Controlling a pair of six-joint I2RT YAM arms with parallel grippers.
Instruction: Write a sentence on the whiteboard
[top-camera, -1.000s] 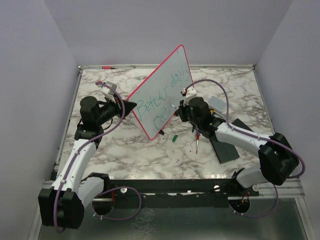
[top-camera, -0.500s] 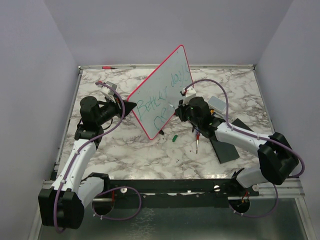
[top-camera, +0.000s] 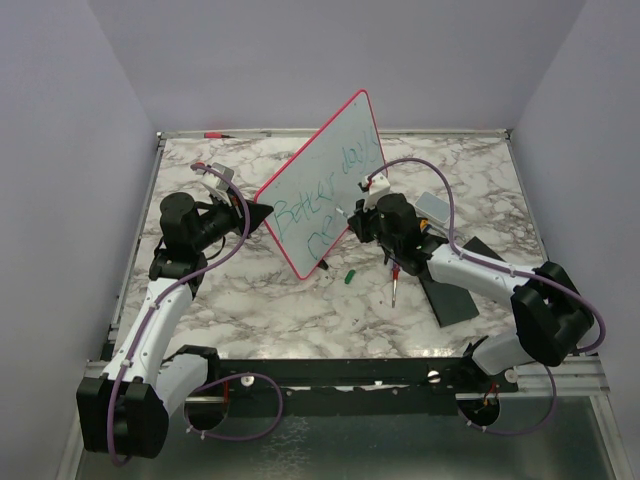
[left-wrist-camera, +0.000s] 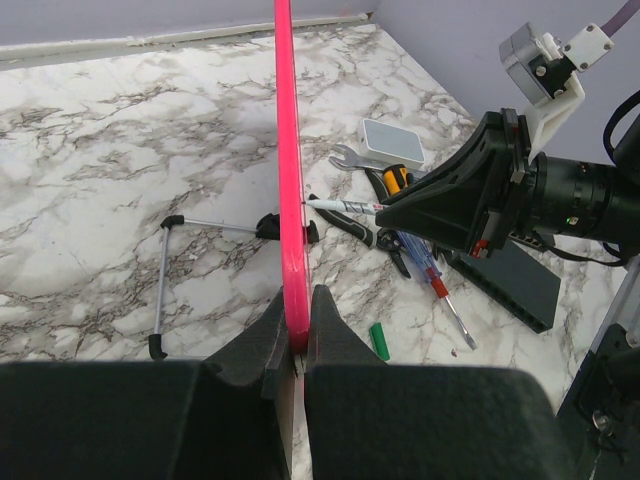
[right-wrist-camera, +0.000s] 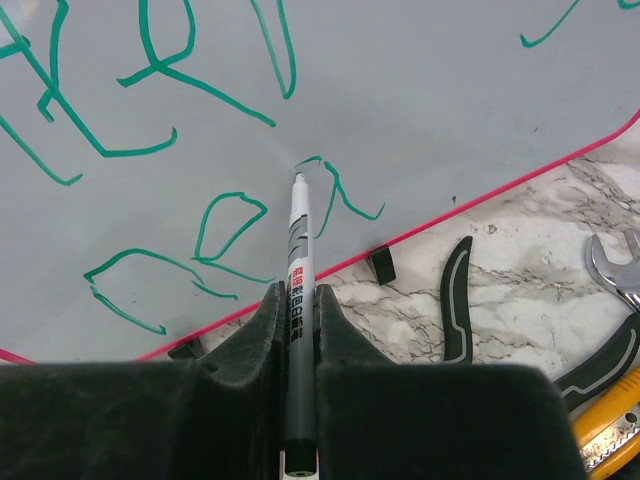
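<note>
The whiteboard (top-camera: 325, 185) stands tilted up on the marble table, white with a red-pink rim and green handwriting on its face (right-wrist-camera: 150, 120). My left gripper (left-wrist-camera: 297, 320) is shut on the board's pink edge (left-wrist-camera: 287, 150), holding it up from the left; from above it (top-camera: 262, 214) sits at the board's left corner. My right gripper (right-wrist-camera: 297, 300) is shut on a grey marker (right-wrist-camera: 297, 260) whose tip touches the board at the end of a green stroke. In the top view this gripper (top-camera: 362, 222) is close against the board's lower right part.
A green marker cap (top-camera: 350, 277), a red-handled screwdriver (top-camera: 396, 281), pliers (right-wrist-camera: 457, 300), a wrench (right-wrist-camera: 612, 268) and a yellow-handled tool (right-wrist-camera: 610, 420) lie on the table to the right of the board. A black pad (top-camera: 456, 290) and a small white box (left-wrist-camera: 392, 141) sit nearby.
The right arm has shifted slightly left toward the board with the marker. The left arm and the board have stayed still.
</note>
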